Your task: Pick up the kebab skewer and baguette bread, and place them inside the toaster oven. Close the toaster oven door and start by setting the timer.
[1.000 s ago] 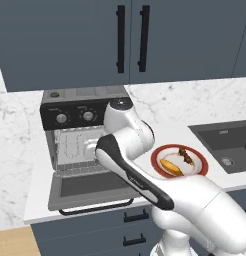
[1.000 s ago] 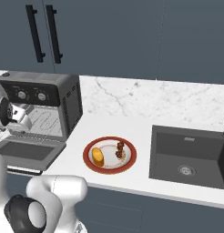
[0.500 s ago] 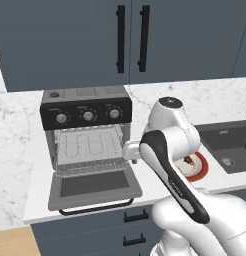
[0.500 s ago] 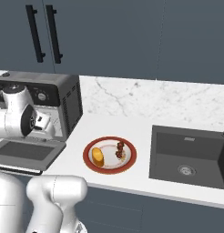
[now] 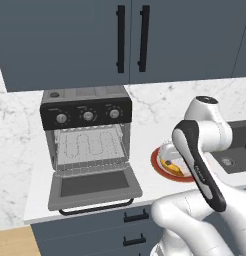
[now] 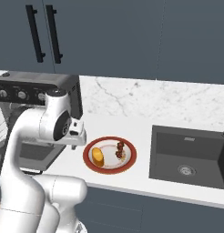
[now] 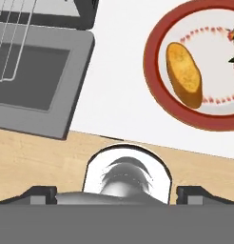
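The baguette bread (image 6: 98, 156) (image 7: 184, 74) lies on the left of a red-rimmed plate (image 6: 109, 170) (image 7: 152, 71). The kebab skewer (image 6: 119, 150) lies on the plate's right, and its dark chunks show at the hand view's right edge (image 7: 233, 47). My gripper (image 6: 76, 143) (image 7: 116, 195) hangs open and empty above the counter, just left of the plate, between it and the toaster oven (image 5: 87, 115) (image 6: 36, 93). The toaster oven door (image 5: 95, 185) (image 7: 33, 81) is folded down flat, and the wire rack (image 5: 90, 145) inside is bare. In the left base view my arm covers most of the plate (image 5: 162, 172).
A dark sink (image 6: 186, 154) is sunk into the white counter to the right of the plate. Dark wall cabinets with black handles (image 5: 130, 40) hang above the oven. The counter's front edge and the wooden floor (image 7: 43, 157) lie below the hand.
My arm has swung right from the front of the toaster oven to the counter beside the plate. The gripper stayed open and empty. Food and oven door have not moved.
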